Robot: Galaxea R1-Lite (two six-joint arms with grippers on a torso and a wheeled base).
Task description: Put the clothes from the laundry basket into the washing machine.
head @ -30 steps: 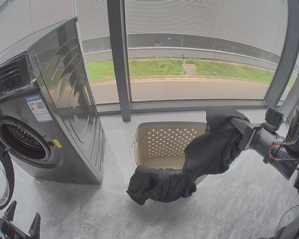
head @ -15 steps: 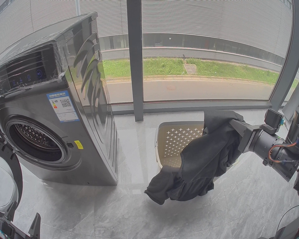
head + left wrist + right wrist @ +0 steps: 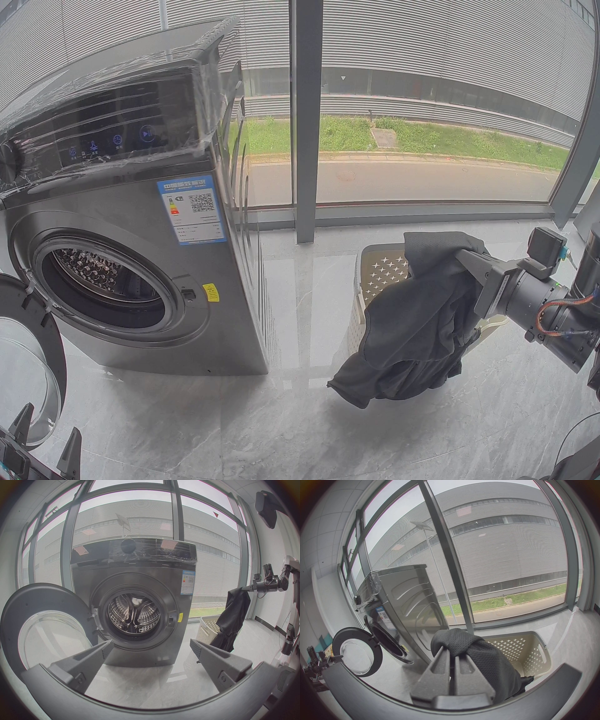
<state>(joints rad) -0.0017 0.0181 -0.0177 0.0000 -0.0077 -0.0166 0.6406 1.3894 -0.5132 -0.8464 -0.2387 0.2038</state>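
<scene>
Right gripper (image 3: 452,656): fingers clamped on dark garment (image 3: 415,325), which hangs at 4 o'clock, overlapping laundry basket (image 3: 375,275). Washing machine (image 3: 125,206), 9 o'clock: door (image 3: 31,350) open, QR-code label (image 3: 192,209), yellow sticker (image 3: 211,292). Left gripper (image 3: 150,643): fingers apart.

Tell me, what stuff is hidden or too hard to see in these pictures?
- Inside the laundry basket, head view: the hanging dark garment covers most of it, so leftover clothes cannot be told.
- The right gripper, head view: its tips are buried in the garment.
- The washing machine door, head view: cut off by the left edge.
- The label on the washing machine: print too small to read.
</scene>
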